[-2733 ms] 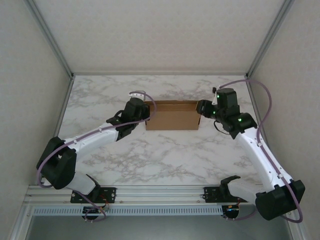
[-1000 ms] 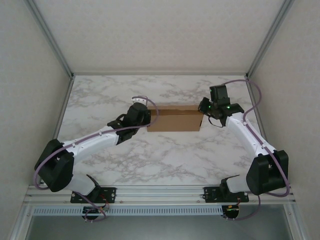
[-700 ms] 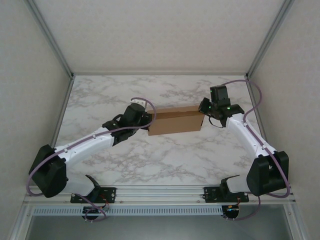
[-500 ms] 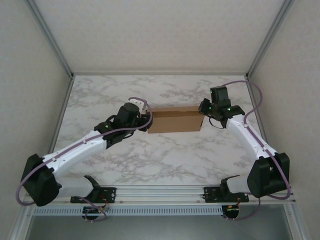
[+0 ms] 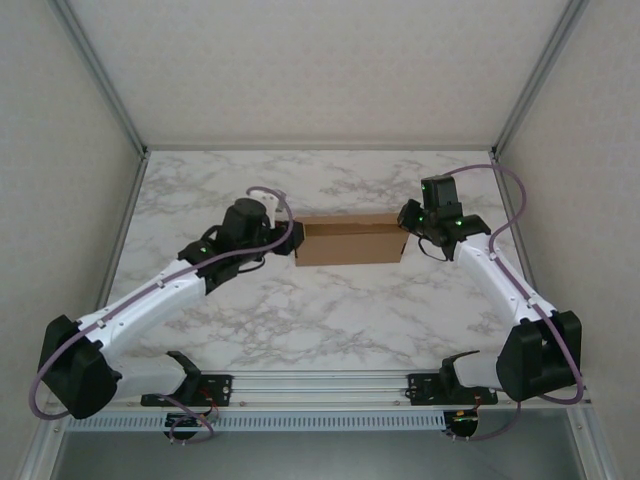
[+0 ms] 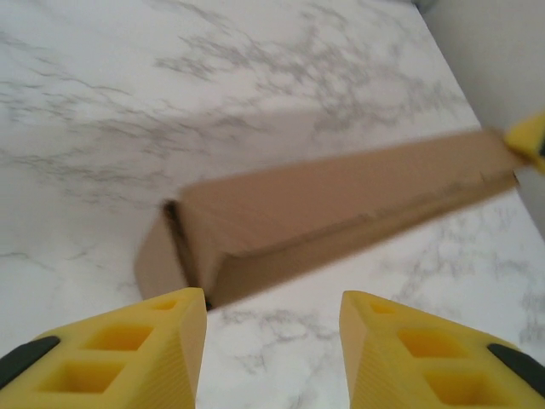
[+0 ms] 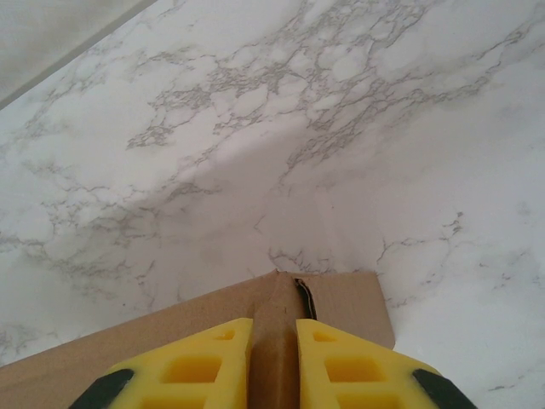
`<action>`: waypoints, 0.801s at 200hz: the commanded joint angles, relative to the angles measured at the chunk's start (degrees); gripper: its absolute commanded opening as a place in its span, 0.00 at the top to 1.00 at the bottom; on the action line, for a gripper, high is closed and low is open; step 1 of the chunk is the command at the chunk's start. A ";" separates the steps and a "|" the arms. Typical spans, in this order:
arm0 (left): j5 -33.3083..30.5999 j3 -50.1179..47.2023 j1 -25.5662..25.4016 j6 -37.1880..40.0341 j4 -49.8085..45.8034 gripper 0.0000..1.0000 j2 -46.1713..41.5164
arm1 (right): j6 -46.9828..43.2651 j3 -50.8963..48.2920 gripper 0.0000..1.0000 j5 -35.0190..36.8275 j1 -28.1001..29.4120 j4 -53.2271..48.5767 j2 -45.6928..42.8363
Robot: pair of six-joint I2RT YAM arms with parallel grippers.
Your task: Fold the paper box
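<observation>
Top view: the paper box (image 5: 350, 240) is held up mid-table above the marble table (image 5: 330, 320) by the right gripper, long axis across the frame, and it still reads as an open box, with a long gap along its top. The left gripper (image 5: 290, 238) sits just beside the box's left end and the right gripper (image 5: 405, 218) is at its right end. Left wrist view: our jaws are spread with nothing between them. The box lies just ahead in mid-frame, running off to the upper right. A dark seam shows at its near end, so that end flap looks not fully seated; motion blur keeps us from being sure. Right wrist view: the jaws are pressed together on a thin upright cardboard edge at the box's end, bottom centre of frame, with a small gap beside the corner crease. We judge this to be the late stage, closing off the ends. Next move: the right gripper steadies the box while the left lines up square to the near end and pushes or pinches that flap home, without pushing the box sideways.
</observation>
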 commanded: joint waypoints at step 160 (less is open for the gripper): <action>-0.36 -11.33 2.45 -13.21 14.33 0.67 5.10 | -0.51 -1.60 0.67 -0.53 0.93 -5.23 -1.79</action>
